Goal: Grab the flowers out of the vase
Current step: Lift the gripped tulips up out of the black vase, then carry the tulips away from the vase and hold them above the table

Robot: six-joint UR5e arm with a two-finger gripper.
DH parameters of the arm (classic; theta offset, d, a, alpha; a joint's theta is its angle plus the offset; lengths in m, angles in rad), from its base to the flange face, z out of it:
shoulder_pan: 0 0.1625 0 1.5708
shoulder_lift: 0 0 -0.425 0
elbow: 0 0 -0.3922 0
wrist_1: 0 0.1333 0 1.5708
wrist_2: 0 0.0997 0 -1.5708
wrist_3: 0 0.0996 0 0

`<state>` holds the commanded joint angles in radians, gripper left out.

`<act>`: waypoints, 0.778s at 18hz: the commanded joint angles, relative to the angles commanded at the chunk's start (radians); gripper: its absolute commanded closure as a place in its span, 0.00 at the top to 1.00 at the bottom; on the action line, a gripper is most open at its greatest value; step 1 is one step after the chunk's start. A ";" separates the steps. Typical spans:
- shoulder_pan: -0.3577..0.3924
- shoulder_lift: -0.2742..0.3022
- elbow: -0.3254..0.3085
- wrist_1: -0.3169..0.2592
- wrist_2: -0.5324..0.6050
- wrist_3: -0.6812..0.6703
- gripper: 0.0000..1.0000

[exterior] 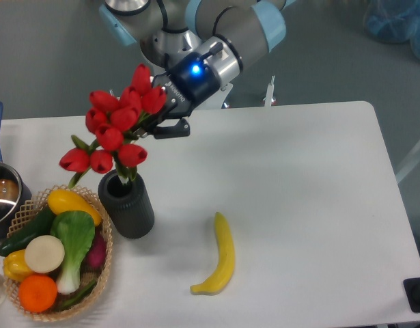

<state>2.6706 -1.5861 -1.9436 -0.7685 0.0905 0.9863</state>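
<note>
The flowers [117, 126], a bunch of red tulips with green stems, stand in the dark ribbed vase [128, 205] at the left of the white table [298, 178]. Their stems still reach into the vase mouth. My gripper [149, 124] comes in from the upper right and sits right against the tulip heads on the bunch's right side. One black finger [173, 128] shows beside the blooms; the fingertips are hidden among the flowers, so I cannot tell how the jaws stand.
A wicker basket [104, 266] with vegetables and fruit touches the vase on its left. A blue-handled pot [1, 198] stands at the left edge. A yellow banana [222, 256] lies right of the vase.
</note>
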 joint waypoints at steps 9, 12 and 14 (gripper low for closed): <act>0.087 0.003 0.015 0.000 -0.009 0.006 0.00; 0.143 -0.003 0.041 0.000 0.026 0.021 0.00; 0.159 -0.018 0.072 -0.002 0.108 0.050 0.00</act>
<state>2.8301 -1.6045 -1.8716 -0.7701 0.1989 1.0368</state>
